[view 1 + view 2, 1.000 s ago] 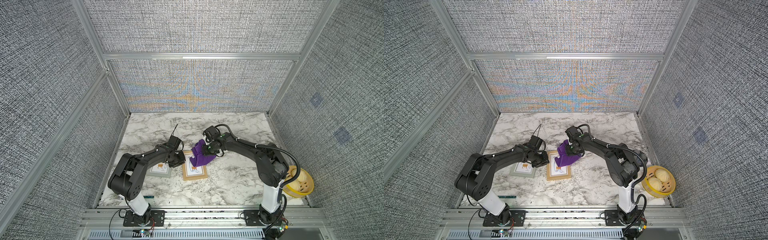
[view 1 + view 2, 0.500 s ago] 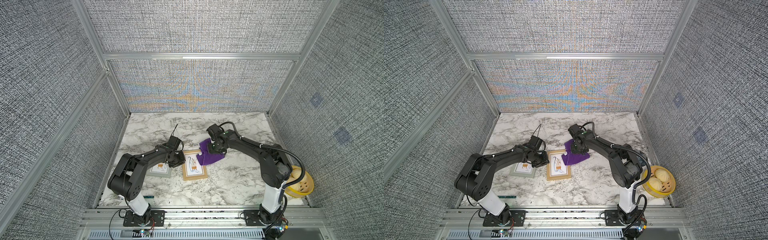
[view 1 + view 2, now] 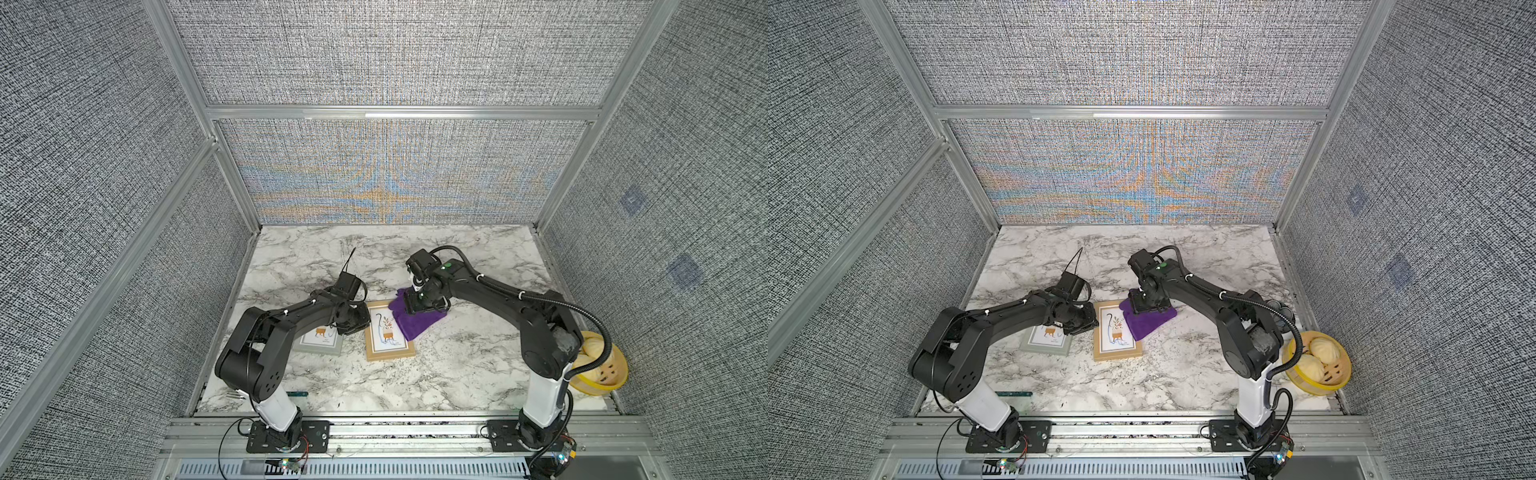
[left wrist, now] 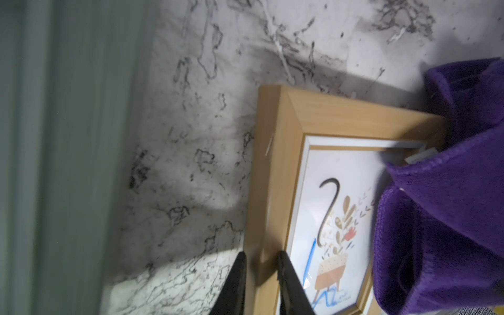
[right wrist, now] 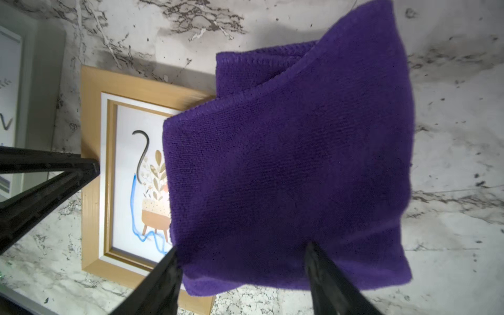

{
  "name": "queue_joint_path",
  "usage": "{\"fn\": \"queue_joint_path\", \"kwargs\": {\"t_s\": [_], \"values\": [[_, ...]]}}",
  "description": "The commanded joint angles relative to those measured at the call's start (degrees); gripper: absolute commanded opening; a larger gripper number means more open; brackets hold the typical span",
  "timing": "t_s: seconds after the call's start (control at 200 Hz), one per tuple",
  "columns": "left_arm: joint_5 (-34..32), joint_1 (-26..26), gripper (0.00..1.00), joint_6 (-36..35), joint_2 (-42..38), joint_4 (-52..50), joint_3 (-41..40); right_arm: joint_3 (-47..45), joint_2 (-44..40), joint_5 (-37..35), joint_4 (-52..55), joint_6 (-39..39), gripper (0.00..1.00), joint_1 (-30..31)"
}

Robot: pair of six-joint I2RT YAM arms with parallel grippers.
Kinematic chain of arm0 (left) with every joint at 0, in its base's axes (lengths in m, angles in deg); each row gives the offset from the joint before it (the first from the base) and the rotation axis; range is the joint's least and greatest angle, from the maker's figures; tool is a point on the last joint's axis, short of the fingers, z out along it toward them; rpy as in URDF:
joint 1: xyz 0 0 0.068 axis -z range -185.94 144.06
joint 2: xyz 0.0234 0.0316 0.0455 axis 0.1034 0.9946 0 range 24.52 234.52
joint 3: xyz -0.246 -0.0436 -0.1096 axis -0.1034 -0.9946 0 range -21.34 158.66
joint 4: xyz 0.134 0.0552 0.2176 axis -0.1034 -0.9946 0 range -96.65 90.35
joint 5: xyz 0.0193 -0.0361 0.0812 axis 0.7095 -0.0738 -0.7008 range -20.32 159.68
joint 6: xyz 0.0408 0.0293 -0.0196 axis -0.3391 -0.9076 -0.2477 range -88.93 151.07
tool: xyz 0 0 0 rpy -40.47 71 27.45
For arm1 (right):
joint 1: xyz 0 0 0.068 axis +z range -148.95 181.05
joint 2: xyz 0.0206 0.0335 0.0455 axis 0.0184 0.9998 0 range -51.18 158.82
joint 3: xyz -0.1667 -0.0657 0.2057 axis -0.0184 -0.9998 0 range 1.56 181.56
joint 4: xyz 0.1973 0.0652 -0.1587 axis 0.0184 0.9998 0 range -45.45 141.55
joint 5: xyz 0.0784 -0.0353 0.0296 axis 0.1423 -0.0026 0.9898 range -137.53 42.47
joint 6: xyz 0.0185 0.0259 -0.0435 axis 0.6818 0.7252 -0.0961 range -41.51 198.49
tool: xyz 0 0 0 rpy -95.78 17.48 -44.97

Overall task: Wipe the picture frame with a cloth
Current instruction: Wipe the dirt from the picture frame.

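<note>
Picture frame [image 3: 388, 338] lies flat near the middle of the counter [image 3: 457, 374], the left jaws pinching the rail that faces the counter's left edge. The purple cloth [image 3: 415, 326] drapes over its back-right corner, loose beneath the spread right jaws. A grasp catching one fold could drag the cloth off, and a one-rail hold may let the frame pivot.

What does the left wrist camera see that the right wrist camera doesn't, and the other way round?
Left wrist only: the small white tag at the cloth's edge. Right wrist only: the right pincer, open above the purple cloth, and nearly the whole cloth. Both: the left pincer squeezing the wooden frame by its rim, the cloth lying partly over it, the marble table.
</note>
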Motion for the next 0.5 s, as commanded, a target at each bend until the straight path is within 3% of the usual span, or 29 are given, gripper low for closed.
{"fn": "queue_joint_path", "kwargs": {"t_s": [0.0, 0.11, 0.235, 0.495], "values": [[-3.25, 0.11, 0.22, -0.39, 1.35, -4.50, -0.73, 0.20, 2.10, 2.13, 0.03, -0.91, 0.70, 0.01], [-3.26, 0.11, 0.22, -0.28, 1.49, -4.43, -0.84, 1.61, 5.49, 3.75, 0.58, -0.80, 0.68, -0.04], [-3.03, 0.09, 0.22, -0.30, 1.87, -4.29, -0.73, 2.21, 7.71, 5.52, 0.23, -0.67, 0.58, -0.10], [-3.60, 0.11, 0.21, 0.27, 2.72, -4.96, -0.84, -0.14, 6.78, 7.07, -0.95, -0.59, 0.07, -0.23]]}}
